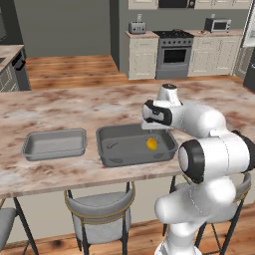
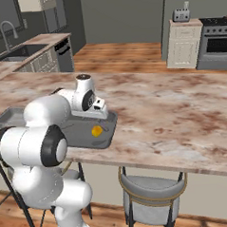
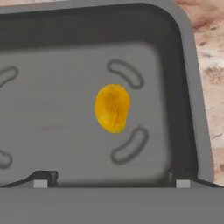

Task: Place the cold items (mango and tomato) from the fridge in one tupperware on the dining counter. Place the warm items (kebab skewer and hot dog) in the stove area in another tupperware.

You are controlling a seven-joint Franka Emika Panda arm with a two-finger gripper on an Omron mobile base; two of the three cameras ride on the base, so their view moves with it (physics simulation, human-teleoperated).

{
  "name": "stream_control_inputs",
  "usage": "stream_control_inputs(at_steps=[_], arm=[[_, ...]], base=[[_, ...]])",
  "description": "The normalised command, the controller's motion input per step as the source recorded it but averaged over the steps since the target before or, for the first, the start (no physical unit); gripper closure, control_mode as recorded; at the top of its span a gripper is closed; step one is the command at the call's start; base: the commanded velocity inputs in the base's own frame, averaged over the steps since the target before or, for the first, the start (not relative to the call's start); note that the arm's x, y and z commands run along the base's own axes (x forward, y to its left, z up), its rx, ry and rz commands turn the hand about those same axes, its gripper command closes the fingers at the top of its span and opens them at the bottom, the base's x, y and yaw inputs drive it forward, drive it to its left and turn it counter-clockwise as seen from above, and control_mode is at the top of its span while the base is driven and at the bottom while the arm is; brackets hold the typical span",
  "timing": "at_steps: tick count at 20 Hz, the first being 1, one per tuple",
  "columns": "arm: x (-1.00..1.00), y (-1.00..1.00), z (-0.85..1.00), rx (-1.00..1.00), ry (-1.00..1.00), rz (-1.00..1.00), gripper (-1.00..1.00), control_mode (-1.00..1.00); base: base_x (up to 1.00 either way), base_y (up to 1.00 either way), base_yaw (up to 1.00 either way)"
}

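The yellow-orange mango [image 1: 152, 144] [image 2: 96, 131] [image 3: 112, 108] lies on the floor of a dark grey tupperware [image 1: 124, 149] [image 2: 105, 140] [image 3: 192, 87] on the dining counter [image 1: 74, 104] [image 2: 172, 107]. My gripper [image 3: 112, 181] hangs straight above the tupperware, open, with its fingertips [image 3: 41, 181] spread wide and nothing between them. The mango is clear of them, below. Another tupperware [image 1: 55, 143], lighter grey and with nothing in it, sits to the left. The stove area [image 1: 174, 52] [image 2: 218, 44] stands across the room. The tomato, kebab skewer and hot dog are out of view.
Grey stools [image 1: 102, 209] [image 2: 153, 189] stand under the counter's near edge. A toaster [image 1: 137, 26] and a microwave [image 1: 217, 24] sit on the tops beside the stove. A sink [image 2: 9, 53] is at the far left.
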Motion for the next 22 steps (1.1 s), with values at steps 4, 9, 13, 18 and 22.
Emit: stream_control_inputs(at_steps=[4, 9, 13, 18, 22], arm=[[-1.00, -0.01, 1.00, 0.00, -0.05, 0.02, -1.00, -1.00], [-1.00, -0.03, 0.98, -0.03, 0.09, 0.03, -1.00, -1.00], [-1.00, 0.00, 0.23, -0.02, 0.25, 0.00, -1.00, -1.00], [-0.96, -0.03, -0.10, 0.00, 0.28, 0.00, -1.00, -1.00], [-0.81, -0.08, -0.31, 0.00, 0.08, -0.01, -1.00, -1.00]], base=[[0.00, 0.00, 0.00], [0.00, 0.00, 0.00], [0.00, 0.00, 0.00], [0.00, 0.00, 0.00], [0.00, 0.00, 0.00]])
